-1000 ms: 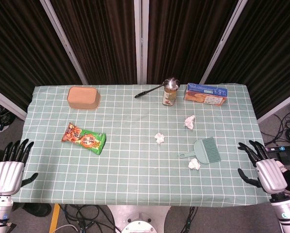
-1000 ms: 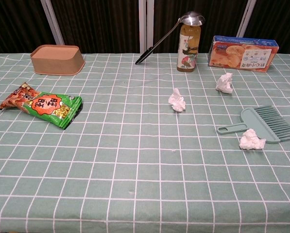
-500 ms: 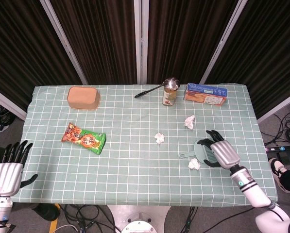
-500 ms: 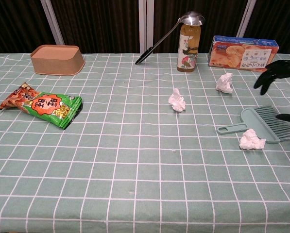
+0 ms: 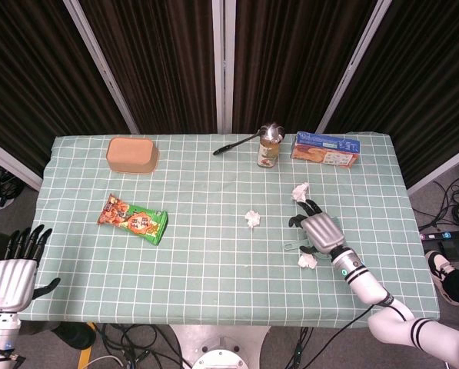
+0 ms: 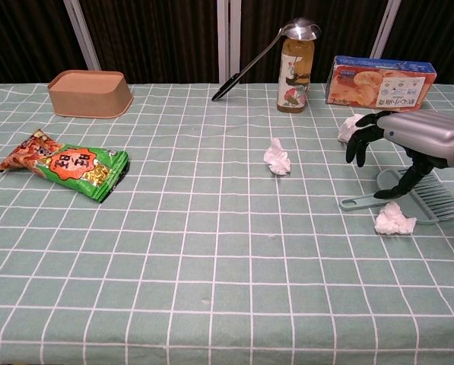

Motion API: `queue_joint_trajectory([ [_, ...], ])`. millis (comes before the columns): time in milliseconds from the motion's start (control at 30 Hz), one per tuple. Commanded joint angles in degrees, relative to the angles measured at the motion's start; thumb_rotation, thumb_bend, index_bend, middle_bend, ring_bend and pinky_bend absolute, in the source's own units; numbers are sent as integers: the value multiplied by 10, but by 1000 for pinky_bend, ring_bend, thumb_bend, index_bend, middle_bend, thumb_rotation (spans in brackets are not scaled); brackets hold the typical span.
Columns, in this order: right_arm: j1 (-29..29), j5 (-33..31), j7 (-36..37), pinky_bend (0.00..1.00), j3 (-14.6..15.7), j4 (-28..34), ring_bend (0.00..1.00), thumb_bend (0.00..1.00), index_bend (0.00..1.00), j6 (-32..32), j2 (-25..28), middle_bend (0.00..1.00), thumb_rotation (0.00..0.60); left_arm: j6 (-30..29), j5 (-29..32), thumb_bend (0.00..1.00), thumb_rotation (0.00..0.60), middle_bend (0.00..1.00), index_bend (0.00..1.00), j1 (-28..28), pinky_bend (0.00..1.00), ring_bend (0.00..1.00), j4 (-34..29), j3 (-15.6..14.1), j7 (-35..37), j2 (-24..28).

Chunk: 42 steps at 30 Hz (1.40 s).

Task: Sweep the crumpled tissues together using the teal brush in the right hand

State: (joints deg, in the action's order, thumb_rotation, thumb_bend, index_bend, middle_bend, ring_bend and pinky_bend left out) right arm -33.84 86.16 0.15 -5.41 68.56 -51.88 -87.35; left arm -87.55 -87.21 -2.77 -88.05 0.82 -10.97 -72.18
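The teal brush (image 6: 423, 199) lies flat on the checked cloth at the right, handle (image 6: 359, 202) pointing left. In the head view only its handle tip (image 5: 291, 246) shows from under my right hand (image 5: 320, 230). That hand (image 6: 420, 137) hovers over the brush, fingers (image 6: 362, 141) spread and hanging down, thumb reaching to the brush head; it holds nothing. Three crumpled tissues lie around: one (image 6: 395, 219) just in front of the brush, one (image 6: 350, 128) behind the fingers, one (image 6: 277, 158) further left. My left hand (image 5: 14, 270) is open off the table's front left corner.
A brown box (image 5: 132, 154) stands at the back left and a snack bag (image 5: 133, 218) lies on the left half. A bottle with a ladle on top (image 6: 296, 72) and a biscuit box (image 6: 380, 82) stand at the back right.
My right hand has come in from the table's right edge, moving left until it is over the brush. The brush, the tissues and the left hand stay put.
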Motion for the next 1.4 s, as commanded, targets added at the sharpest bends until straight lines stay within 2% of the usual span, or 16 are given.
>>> queue_joint_trajectory([
  [33, -1, -1, -18, 0, 8, -7, 58, 57, 389, -2, -6, 397, 600, 3, -1, 123, 600, 35, 82, -1, 0, 0, 1, -2, 3, -1],
  [133, 1, 1, -34, 0, 15, -15, 58, 58, 416, -9, -14, 397, 600, 4, -1, 123, 600, 35, 82, -1, 0, 0, 3, -2, 5, -3],
  [567, -8, 7, -72, 0, 36, -46, 58, 71, 416, -9, -47, 413, 600, 7, 1, 122, 600, 35, 82, -1, 0, 0, 8, -3, 9, -5],
  [833, -7, 10, -105, 0, 43, -55, 101, 150, 472, -20, -57, 479, 600, 5, 2, 123, 600, 35, 82, 2, 0, 0, 9, -3, 15, -4],
  [1100, -4, 8, -138, 0, 48, -54, 114, 178, 485, -29, -64, 502, 600, 6, 2, 123, 600, 35, 82, 1, 0, 0, 13, -3, 17, -6],
  [1267, 0, 14, -130, 1, 46, -52, 197, 253, 580, -51, -61, 581, 600, 4, 1, 123, 600, 35, 82, 2, 0, 0, 13, -3, 19, -6],
  [1400, 13, 17, -90, 12, 35, -28, 228, 279, 614, -95, -31, 606, 600, 2, 0, 123, 600, 35, 82, 4, 0, 0, 11, -4, 18, -5],
])
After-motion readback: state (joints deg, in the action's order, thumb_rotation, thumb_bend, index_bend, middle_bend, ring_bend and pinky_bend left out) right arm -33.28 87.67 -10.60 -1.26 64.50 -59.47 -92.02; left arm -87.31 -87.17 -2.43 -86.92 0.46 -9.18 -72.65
